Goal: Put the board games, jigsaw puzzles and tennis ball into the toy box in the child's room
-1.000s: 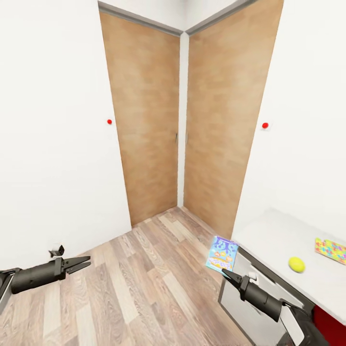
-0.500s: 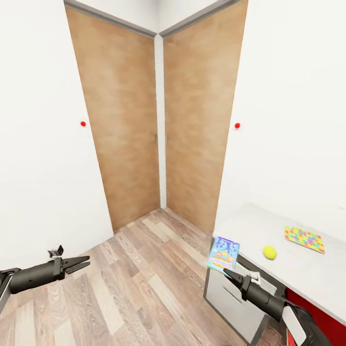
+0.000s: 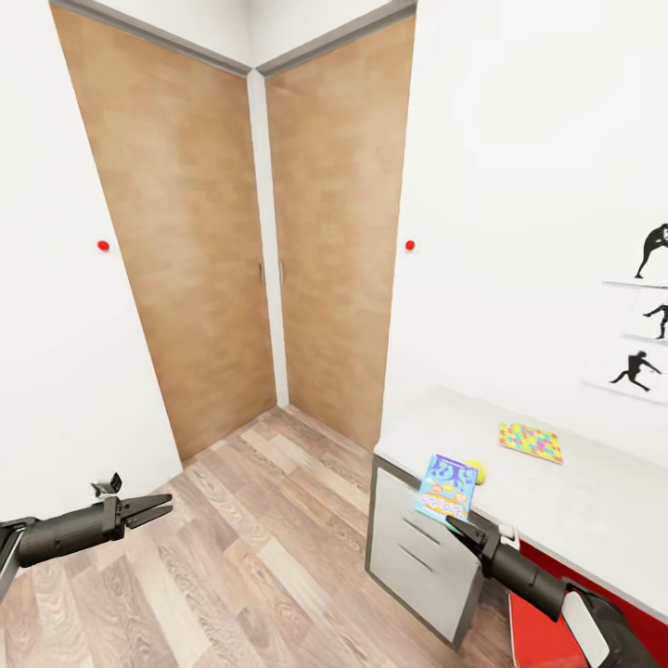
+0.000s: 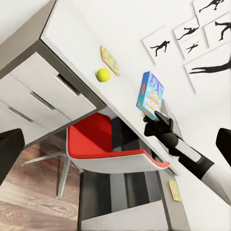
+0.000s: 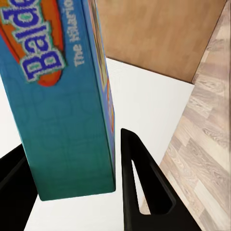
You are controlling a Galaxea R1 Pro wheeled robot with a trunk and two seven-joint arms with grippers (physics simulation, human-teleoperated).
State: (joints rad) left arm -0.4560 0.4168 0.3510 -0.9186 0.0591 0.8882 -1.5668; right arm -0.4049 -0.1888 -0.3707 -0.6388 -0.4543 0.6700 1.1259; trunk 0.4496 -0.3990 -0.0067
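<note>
**Operator:** Swinging the base round has shifted my whole head view: the two tan wooden doors (image 3: pixel 250 269) sit further left than a second ago, and much more of the long pale grey worktop (image 3: pixel 594 510) with its dark grey cabinet and white drawer fronts (image 3: pixel 417 547) has come into sight. That is the camera turning, not the things moving.

**Observer:** What are you carrying?

**Operator:** My right tool (image 3: pixel 461 526) is clenched on the blue cartoon-covered board game box (image 3: pixel 447 486), pinching its lower edge so it stands upright just above the near corner of the worktop. From the right wrist camera the box (image 5: pixel 62 96) is a flat glossy card carton with printed lettering, one black finger (image 5: pixel 142 187) hard against its side. My left tool (image 3: pixel 148 508) hangs over the wood-plank floor (image 3: pixel 260 557) holding nothing; its jaws are parted.

**Observer:** How far along are you?

**Operator:** Early, I judge. This one game is in hand but not yet delivered. On the worktop lies the thin flat jigsaw puzzle card (image 3: pixel 531 442), patterned with yellow, pink, blue and green pieces, and the fuzzy yellow-green tennis ball (image 3: pixel 476 471) rests just behind the held box. The left wrist camera picks up a second patterned card (image 4: pixel 174 190) further along. I cannot see the toy box or the bed from here.

**Observer:** Anything in the way?

**Operator:** A red moulded chair (image 4: pixel 103 149) tucked under the worktop.
</note>
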